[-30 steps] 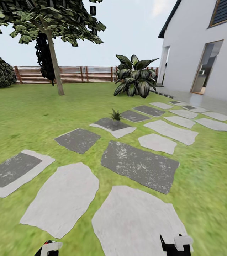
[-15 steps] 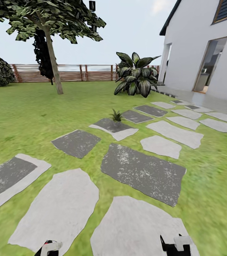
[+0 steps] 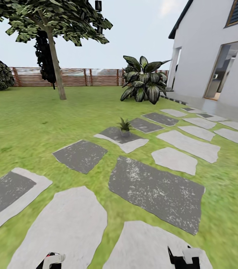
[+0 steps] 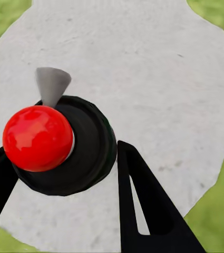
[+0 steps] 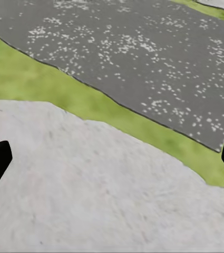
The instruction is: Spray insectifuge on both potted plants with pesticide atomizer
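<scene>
The pesticide atomizer [image 4: 56,145] is pinched in the left gripper [image 4: 64,174]; the right gripper [image 5: 112,158] is spread, empty. One potted plant [image 3: 125,126], far ahead on a slab [image 3: 121,136], is judged unsprayed.

Your left gripper [image 4: 64,205] has flat black tapered fingers; your right gripper [image 3: 184,257] shows black blocks capped white, nearer the house [image 3: 208,56].
</scene>
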